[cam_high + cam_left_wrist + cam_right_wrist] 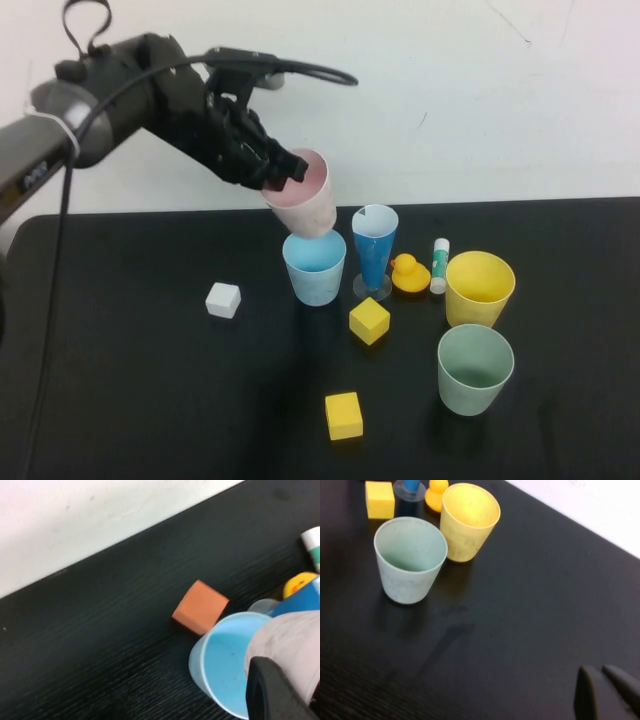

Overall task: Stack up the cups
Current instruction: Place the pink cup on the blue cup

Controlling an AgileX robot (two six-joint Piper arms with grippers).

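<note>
1. The left gripper (283, 168) is raised above the far middle of the black table (130, 400). Its jaws are clamped on the rim of the pink tapered plastic cup (305, 200).
2. The pink cup is held tilted in the air. Its base sits directly over the mouth of the light blue tapered plastic cup (315, 268). Whether the two cups touch cannot be determined.
3. The light blue cup stands upright on the table, just left of the tall narrow dark-blue cone glass with a clear foot (374, 255).
4. The yellow tapered plastic cup (479, 287) stands upright towards the right. The mint green tapered plastic cup (474, 368) stands upright just in front of it, apart from it.
5. A yellow rubber duck (407, 274) and a white-and-green glue stick (439, 266) lie between the cone glass and the yellow cup.
6. A small white cube (223, 300) lies left of the light blue cup. One yellow cube (369, 321) lies in front of the cone glass. A second yellow cube (343, 415) lies nearer the front edge.
7. The right gripper (605, 692) is seen only in the right wrist view, above bare table, well apart from the mint green and yellow cups. Its fingers are closed together and hold nothing.
</note>
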